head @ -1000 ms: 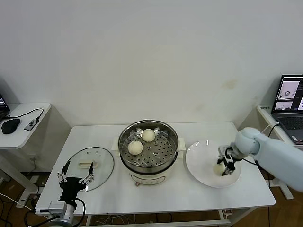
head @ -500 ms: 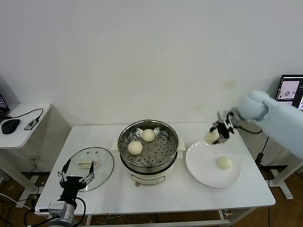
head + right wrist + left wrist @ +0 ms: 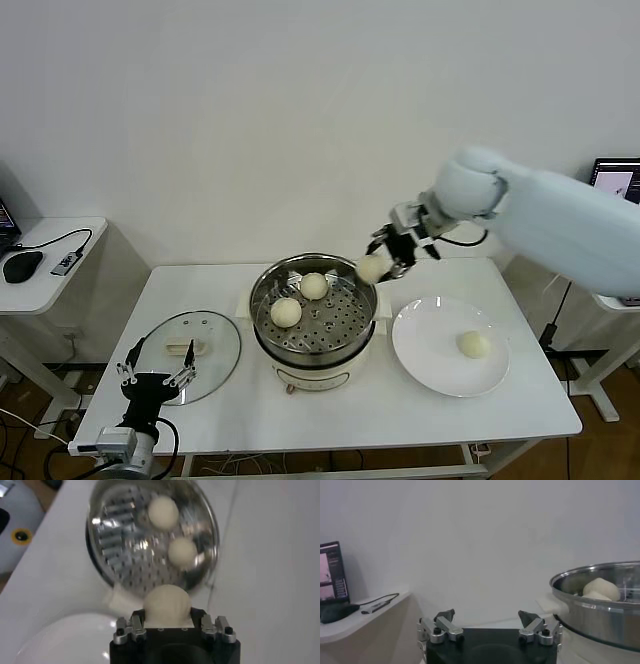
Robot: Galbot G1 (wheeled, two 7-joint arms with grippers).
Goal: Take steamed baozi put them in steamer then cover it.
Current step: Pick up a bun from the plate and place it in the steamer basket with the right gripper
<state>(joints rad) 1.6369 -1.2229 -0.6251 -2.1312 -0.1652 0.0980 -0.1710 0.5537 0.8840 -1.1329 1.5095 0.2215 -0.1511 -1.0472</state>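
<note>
My right gripper point(image 3: 386, 258) is shut on a cream baozi point(image 3: 371, 267) and holds it in the air over the right rim of the steamer point(image 3: 268, 296). In the right wrist view that baozi point(image 3: 166, 602) sits between the jaws above the steamer point(image 3: 110, 535). Two baozi point(image 3: 286, 312) point(image 3: 314, 286) lie on the steamer's perforated floor. Another baozi point(image 3: 473, 344) rests on the white plate point(image 3: 425, 345). The glass cover point(image 3: 220, 340) lies flat on the table at the left. My left gripper point(image 3: 154, 375) hangs open at the table's front left edge, beside the cover.
A side table point(image 3: 45, 260) with a mouse and cable stands at far left. A laptop point(image 3: 615, 182) sits at the far right. The steamer rests on a cream pot base point(image 3: 310, 378) at the table's middle.
My right gripper lifted one baozi off the plate and carried it left and up to the steamer's right rim. The left gripper barely shifted.
</note>
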